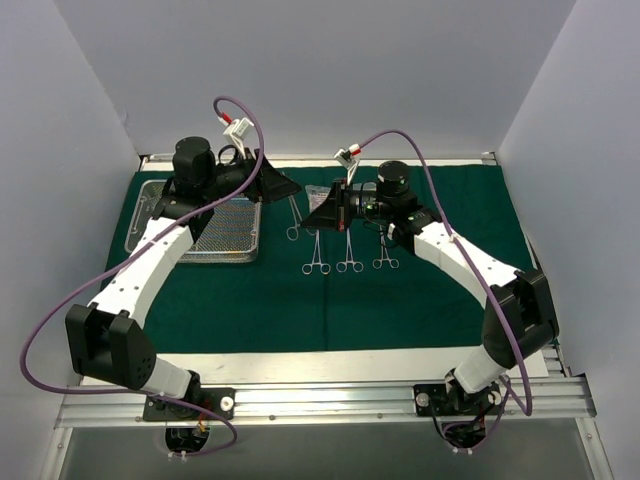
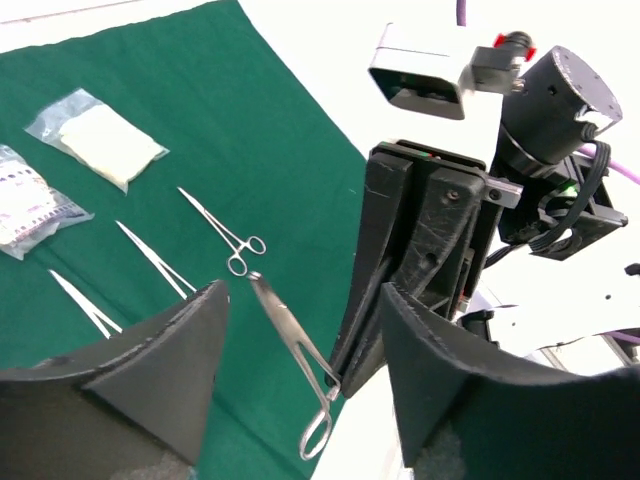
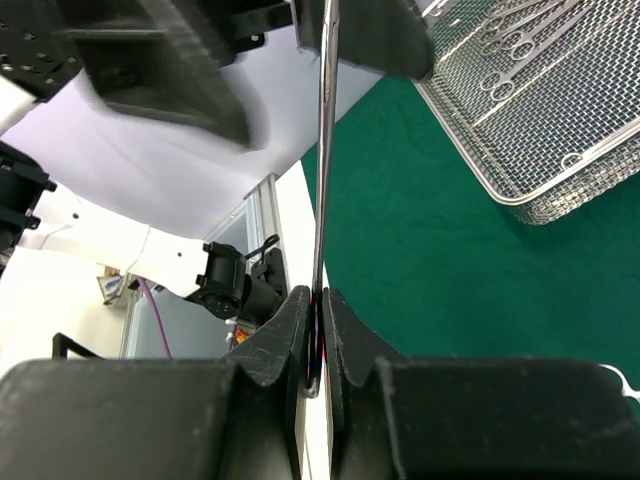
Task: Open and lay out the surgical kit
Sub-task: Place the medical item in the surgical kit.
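Observation:
The dark green cloth lies spread out on the table. The wire-mesh tray sits on its far left with several clamps inside. Three clamps lie in a row on the cloth, and two clear pouches lie behind them. My right gripper is shut on one steel clamp and holds it in the air by its handle end. My left gripper is open, with its fingers on either side of that clamp, not touching it.
The two grippers face each other closely above the cloth, right of the tray. The white table edge and an aluminium rail run along the front. White walls close in the back and both sides.

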### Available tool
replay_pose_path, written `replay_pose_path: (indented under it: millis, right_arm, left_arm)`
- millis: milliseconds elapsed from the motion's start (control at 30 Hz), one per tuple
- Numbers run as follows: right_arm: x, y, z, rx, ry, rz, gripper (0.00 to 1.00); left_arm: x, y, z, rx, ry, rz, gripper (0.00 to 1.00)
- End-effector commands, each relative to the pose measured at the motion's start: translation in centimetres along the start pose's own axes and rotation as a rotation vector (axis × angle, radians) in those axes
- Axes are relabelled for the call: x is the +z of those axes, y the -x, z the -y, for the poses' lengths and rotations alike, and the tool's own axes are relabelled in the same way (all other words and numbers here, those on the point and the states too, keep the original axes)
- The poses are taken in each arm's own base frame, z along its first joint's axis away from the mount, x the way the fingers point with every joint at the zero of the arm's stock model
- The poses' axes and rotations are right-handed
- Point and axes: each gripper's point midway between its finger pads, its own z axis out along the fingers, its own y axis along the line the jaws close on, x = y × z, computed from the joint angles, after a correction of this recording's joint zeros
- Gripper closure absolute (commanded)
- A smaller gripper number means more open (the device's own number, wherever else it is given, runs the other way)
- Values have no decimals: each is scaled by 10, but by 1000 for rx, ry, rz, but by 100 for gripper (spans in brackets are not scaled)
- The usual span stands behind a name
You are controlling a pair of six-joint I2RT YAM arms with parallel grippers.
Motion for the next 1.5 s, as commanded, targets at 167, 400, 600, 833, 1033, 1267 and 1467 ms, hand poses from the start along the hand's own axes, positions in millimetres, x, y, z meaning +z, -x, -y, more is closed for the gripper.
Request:
replay_pose_path:
  millis: [167, 400, 600, 833, 1033, 1267, 1467]
  right_arm:
    - [-4, 19, -38, -111, 101, 38, 100]
    - [-4, 19, -35, -113, 84, 41, 90]
    - [-10, 22, -23, -129, -52, 27, 64]
    - [-18, 41, -14, -265, -327, 72, 54]
    - [-15, 41, -4, -362, -555, 71, 64]
    - [-6, 22, 15, -394, -659, -18, 70]
    - [-9, 21, 24, -403, -708, -14, 76]
  left_arm:
    - [2, 14, 12, 12, -67, 49, 62]
    - [3, 14, 7, -16, -40, 75, 98]
    - [4, 12, -1, -58, 21, 103, 98]
    - [7, 4, -11, -113, 101, 121, 98]
    - [11, 1, -11, -138, 139, 125, 98]
    - [15, 2, -8, -144, 143, 122, 98]
    - [15, 2, -8, -140, 148, 120, 98]
